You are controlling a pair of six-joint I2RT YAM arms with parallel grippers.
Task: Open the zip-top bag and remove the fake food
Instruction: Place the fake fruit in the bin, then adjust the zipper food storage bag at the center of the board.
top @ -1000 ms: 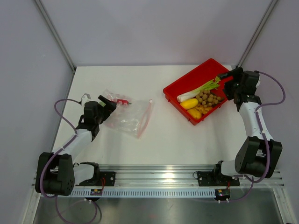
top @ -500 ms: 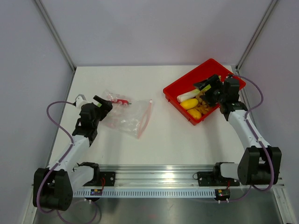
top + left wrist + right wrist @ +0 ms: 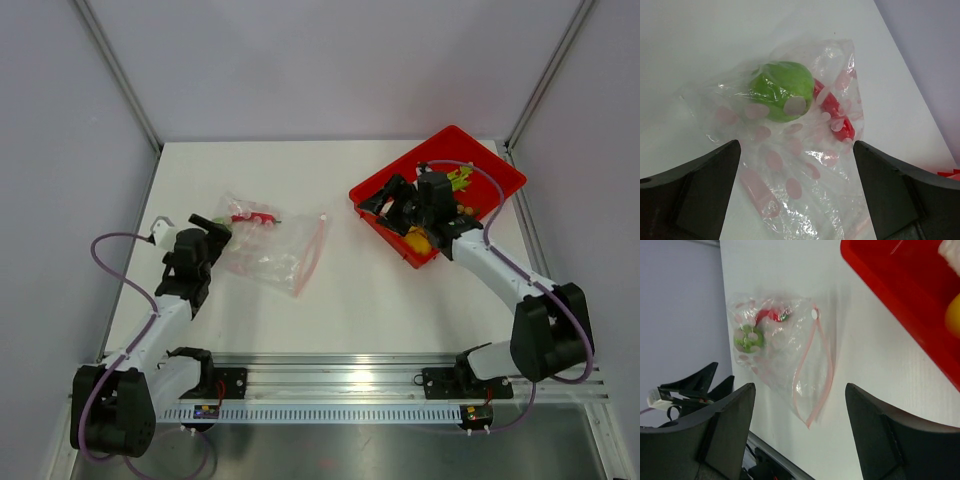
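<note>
The zip-top bag lies crumpled on the white table, left of centre. Its pink zip strip gapes in a loop at the mouth. Inside it are a green round fruit and a red piece. My left gripper stands open at the bag's closed left end, with the plastic between its fingers untouched. My right gripper hangs open and empty over the left end of the red tray, facing the bag's mouth. Fake food lies in the tray: a yellow piece and green celery, partly hidden by the arm.
The red tray sits at the back right, its rim near my right fingers. Grey walls and metal posts close the back and sides. A metal rail runs along the near edge.
My right arm swung left from the tray's far right corner to its left end, now facing the bag. My left gripper drew back slightly from the bag. The bag stayed put.
</note>
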